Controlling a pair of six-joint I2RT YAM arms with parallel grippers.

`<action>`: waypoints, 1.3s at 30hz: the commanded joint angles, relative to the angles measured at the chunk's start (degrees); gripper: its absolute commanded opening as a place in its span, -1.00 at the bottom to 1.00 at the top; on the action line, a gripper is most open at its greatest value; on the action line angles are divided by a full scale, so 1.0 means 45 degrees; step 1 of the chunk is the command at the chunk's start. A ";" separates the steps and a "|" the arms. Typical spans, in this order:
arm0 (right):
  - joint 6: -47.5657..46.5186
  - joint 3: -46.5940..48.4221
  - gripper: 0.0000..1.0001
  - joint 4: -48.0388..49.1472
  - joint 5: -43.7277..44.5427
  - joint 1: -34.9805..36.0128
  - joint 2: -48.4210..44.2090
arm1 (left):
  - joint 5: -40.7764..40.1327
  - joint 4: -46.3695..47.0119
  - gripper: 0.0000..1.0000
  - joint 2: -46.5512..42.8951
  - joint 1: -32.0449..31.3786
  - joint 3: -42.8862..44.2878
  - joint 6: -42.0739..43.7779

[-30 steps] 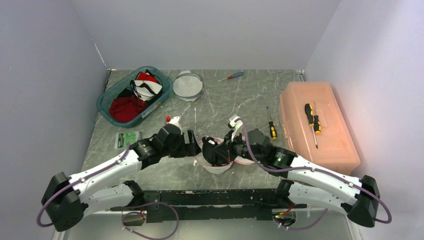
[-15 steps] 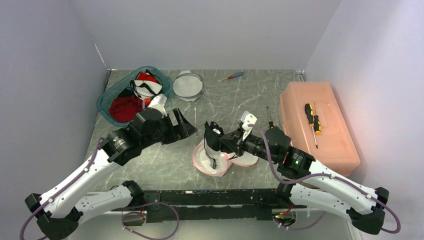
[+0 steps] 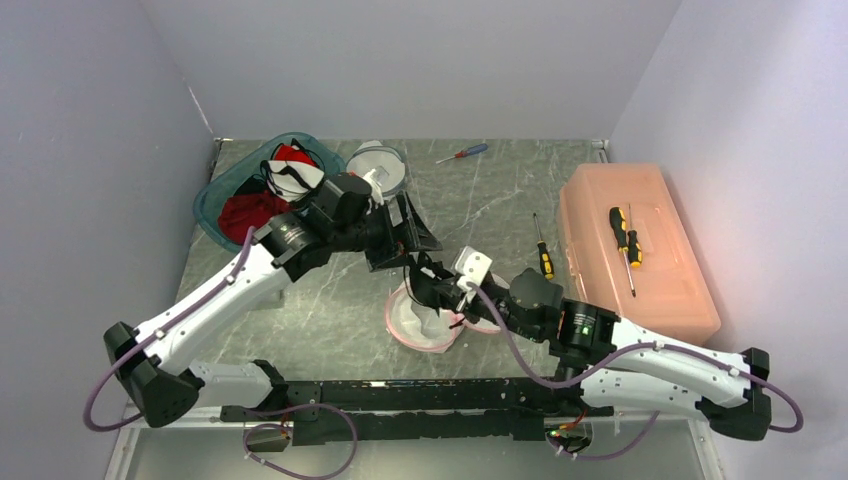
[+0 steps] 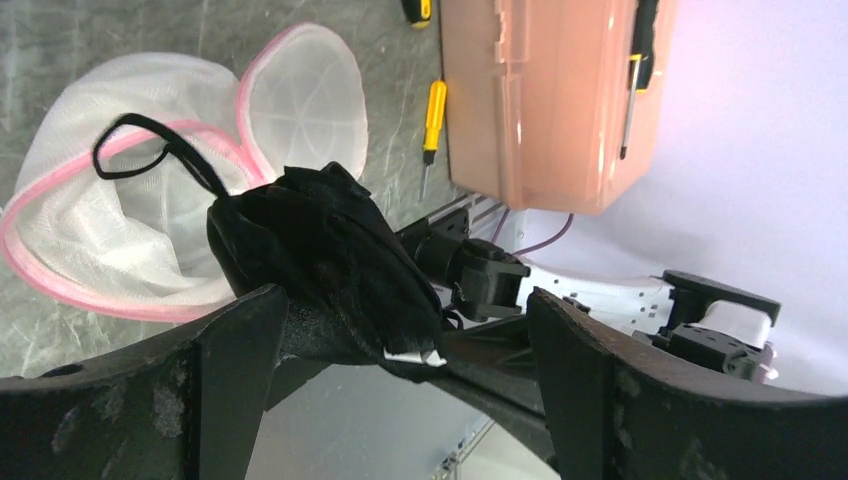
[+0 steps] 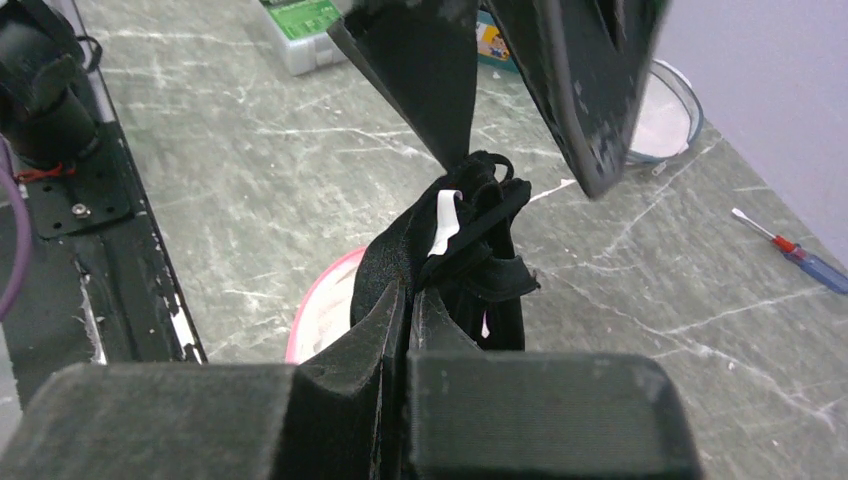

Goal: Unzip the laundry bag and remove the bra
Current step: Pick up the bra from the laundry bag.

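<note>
Right gripper (image 5: 405,300): mine, clamped together on the black bra (image 5: 470,250), which stands bunched just past its fingertips with a white tag showing. Left gripper (image 4: 400,330): spread wide apart and holding nothing, with the bra's top just beyond its two fingers (image 4: 235,340) and framed between them; I cannot tell whether either one touches the cloth. The white mesh laundry bag (image 4: 90,230), pink-rimmed and open, lies on the surface (image 3: 480,200) below both grippers, with one black bra strap looping over it.
</note>
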 commanded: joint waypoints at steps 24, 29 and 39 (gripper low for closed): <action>-0.2252 0.0934 -1.00 0.1200 0.3532 0.1455 0.1343 | 0.2214 -0.0299 0.88 0.0027 0.0903 -0.0686 -0.0001; -0.2400 0.1052 -1.00 0.1309 0.3593 0.1580 0.1639 | 0.2263 -0.0026 0.88 0.0842 0.0779 -0.0130 -0.0259; -0.2502 0.1036 -1.00 0.1379 0.3571 0.1671 0.1782 | 0.2159 0.0331 0.68 0.1410 0.0443 -0.0409 -0.0264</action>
